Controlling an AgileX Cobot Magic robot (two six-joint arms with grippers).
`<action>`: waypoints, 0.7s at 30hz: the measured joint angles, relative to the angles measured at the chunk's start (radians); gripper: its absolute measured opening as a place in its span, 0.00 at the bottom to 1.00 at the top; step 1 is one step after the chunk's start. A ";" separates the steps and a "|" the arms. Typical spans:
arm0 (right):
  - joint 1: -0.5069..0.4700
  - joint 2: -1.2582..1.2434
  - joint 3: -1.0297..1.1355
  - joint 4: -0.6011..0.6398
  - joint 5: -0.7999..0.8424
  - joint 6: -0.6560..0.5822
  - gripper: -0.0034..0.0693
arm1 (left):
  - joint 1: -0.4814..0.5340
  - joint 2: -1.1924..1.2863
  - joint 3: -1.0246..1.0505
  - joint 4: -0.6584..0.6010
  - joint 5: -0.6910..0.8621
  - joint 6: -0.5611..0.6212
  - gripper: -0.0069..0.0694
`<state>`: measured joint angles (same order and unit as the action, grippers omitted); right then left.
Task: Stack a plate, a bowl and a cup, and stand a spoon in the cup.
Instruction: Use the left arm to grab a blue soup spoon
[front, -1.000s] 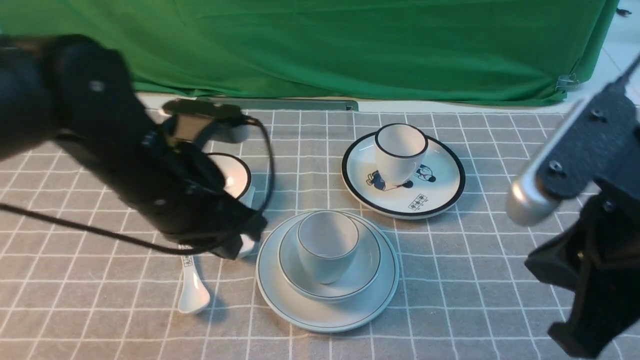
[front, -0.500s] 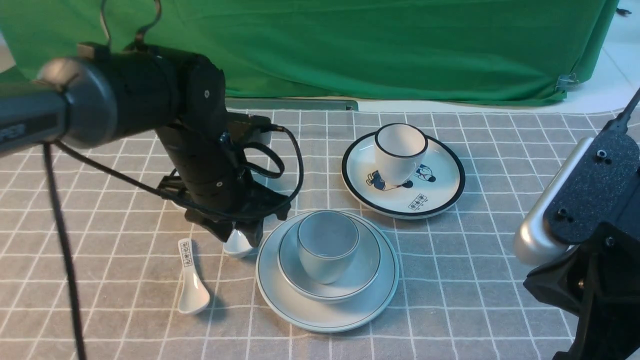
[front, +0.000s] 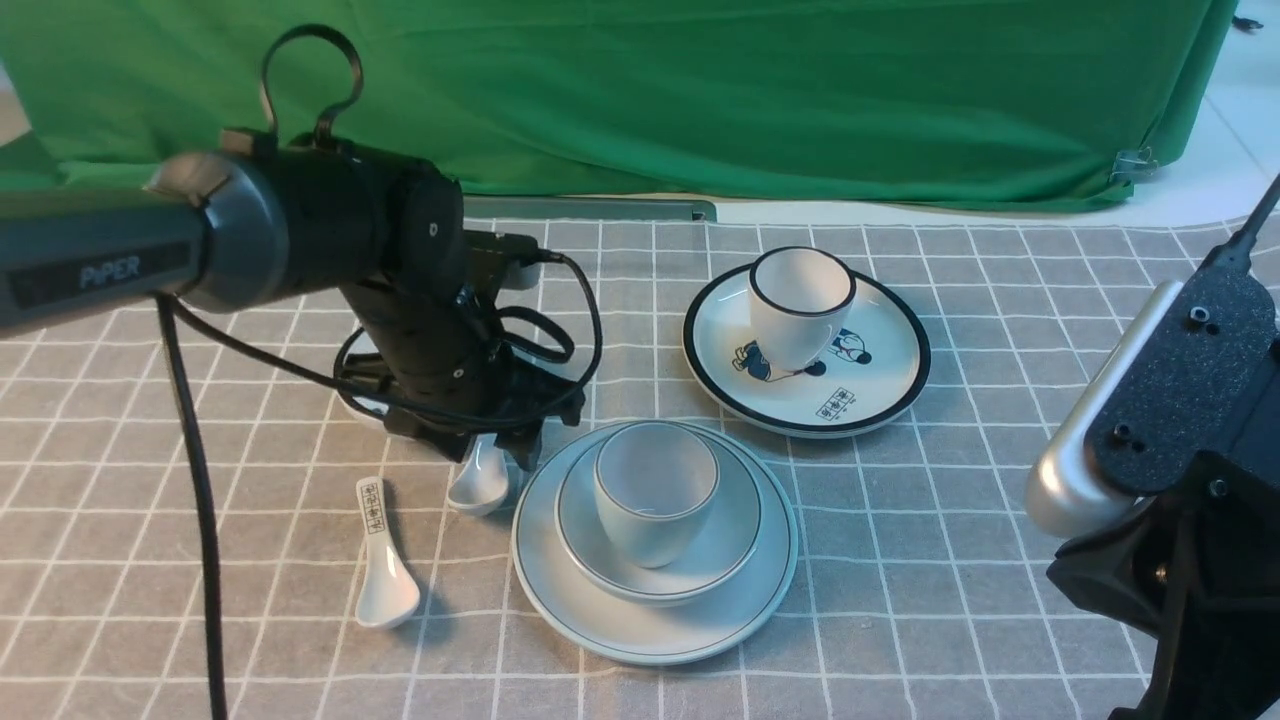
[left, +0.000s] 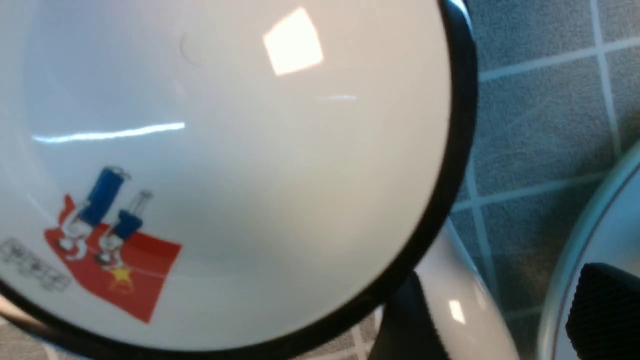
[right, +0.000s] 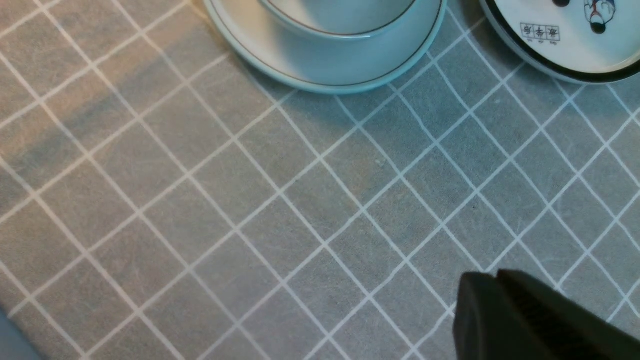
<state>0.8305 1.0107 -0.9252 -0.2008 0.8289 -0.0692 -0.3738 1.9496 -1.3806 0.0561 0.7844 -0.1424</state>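
The plate (front: 650, 630) lies at the table's middle with the bowl (front: 700, 565) on it and the cup (front: 655, 490) upright in the bowl. The plain white spoon (front: 478, 485) lies on the cloth just left of the plate. My left gripper (front: 490, 450) is down over its handle. In the left wrist view the gripper (left: 500, 300) is open, and the handle (left: 450, 310) sits between the jaws against one finger (left: 400, 320). The plate's rim (left: 575, 260) is beside the other finger. My right gripper (right: 492, 280) is shut and empty above bare cloth.
A spoon with black characters (front: 380, 560) lies left of the plain one. A black-rimmed bowl (left: 225, 150) sits under my left wrist. A black-rimmed cartoon plate (front: 880, 390) with a black-rimmed cup (front: 800, 300) stands at the back right. A green curtain hangs behind.
My left arm has swung round and come down over the plain spoon's handle. My right arm has sunk a little at the right edge. The dishes have not moved.
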 joint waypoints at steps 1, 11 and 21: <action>0.000 0.000 0.000 0.000 0.000 -0.001 0.13 | 0.000 0.004 0.000 0.022 0.000 -0.021 0.63; 0.000 0.000 0.000 0.000 0.000 -0.002 0.14 | 0.000 0.010 0.000 0.055 -0.074 -0.046 0.62; 0.000 0.000 0.000 0.000 0.000 -0.002 0.14 | 0.000 0.053 0.000 0.061 -0.084 -0.048 0.62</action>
<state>0.8305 1.0107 -0.9252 -0.2008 0.8289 -0.0712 -0.3738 2.0023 -1.3806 0.1173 0.7002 -0.1904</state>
